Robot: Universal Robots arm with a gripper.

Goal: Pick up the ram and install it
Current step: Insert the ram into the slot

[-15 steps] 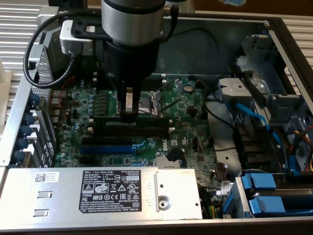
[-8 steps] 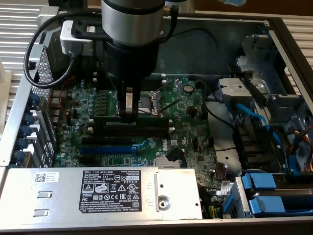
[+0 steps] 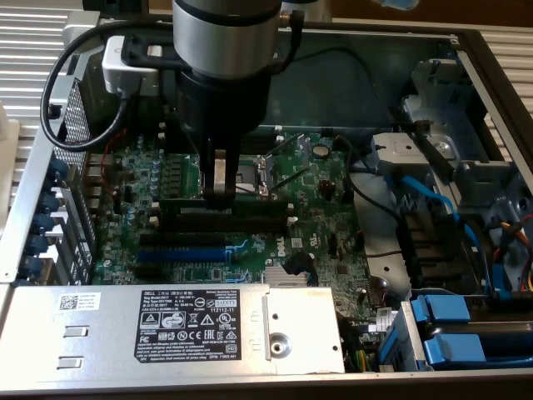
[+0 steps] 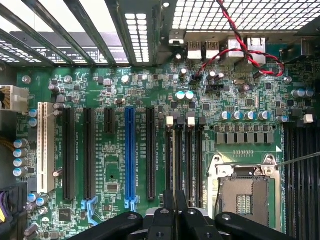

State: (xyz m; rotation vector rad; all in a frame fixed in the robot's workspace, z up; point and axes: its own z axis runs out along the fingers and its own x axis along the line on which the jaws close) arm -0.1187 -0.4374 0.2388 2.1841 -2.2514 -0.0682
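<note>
My gripper hangs straight down over the green motherboard, just in front of the CPU socket. Its fingers are shut on the ram, a long dark stick lying level along the black memory slots. Whether the stick sits in a slot or hovers just above it, I cannot tell. In the wrist view the gripper stands shut in line with the memory slots, whose white end clips show at the far end; the ram is edge-on there and hard to tell from the slot.
The blue expansion slot and other black slots lie toward the metal power supply box. Drive bays with blue cables fill the exterior view's right. The case walls enclose the board, and a red-black wire runs near the rear ports.
</note>
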